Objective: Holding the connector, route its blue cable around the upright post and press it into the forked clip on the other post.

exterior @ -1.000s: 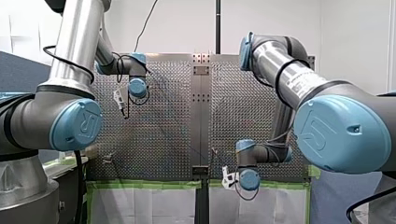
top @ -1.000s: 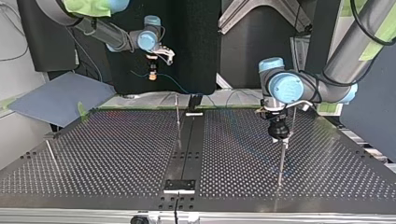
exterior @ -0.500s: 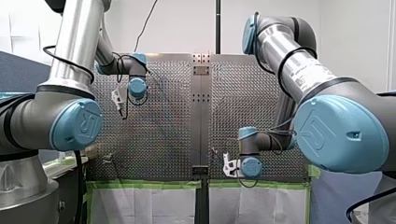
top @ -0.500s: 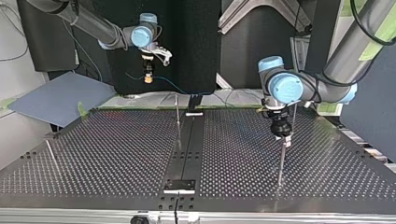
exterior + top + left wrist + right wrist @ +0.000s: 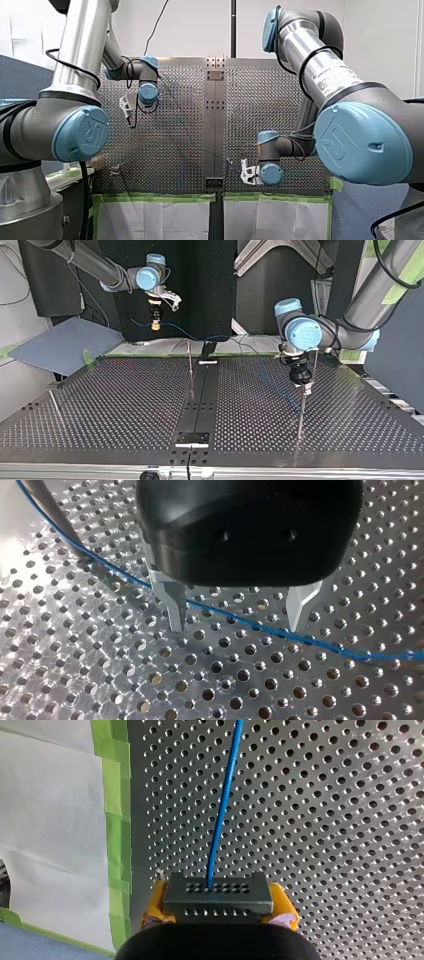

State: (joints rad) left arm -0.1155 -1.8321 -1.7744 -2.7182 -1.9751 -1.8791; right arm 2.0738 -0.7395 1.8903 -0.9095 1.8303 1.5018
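Observation:
My right gripper point(image 5: 220, 914) is shut on a dark grey connector point(image 5: 217, 892), gripped between yellow pads point(image 5: 156, 901). The blue cable point(image 5: 224, 805) leaves the connector and runs ahead over the perforated plate. In the top view that gripper point(image 5: 156, 324) hangs high at the back left, and the cable point(image 5: 200, 337) trails from it toward the right. My left gripper point(image 5: 237, 617) is open, its metal fingers point(image 5: 175, 607) straddling the cable point(image 5: 260, 627) just above the plate, with a dark post point(image 5: 52, 517) beside it. In the top view it point(image 5: 303, 386) hovers at the top of a thin upright post point(image 5: 300, 412).
Another thin post point(image 5: 190, 365) stands by the dark centre strip point(image 5: 200, 400), and a third point(image 5: 55, 405) near the top view's left edge. Green tape point(image 5: 116, 830) and white sheeting border the plate behind my right gripper. A grey panel point(image 5: 60, 342) lies beyond the table's back left corner.
My right gripper has carried the connector toward the top view's left and a little lower, drawing out more cable. My left gripper sank slightly toward the post top.

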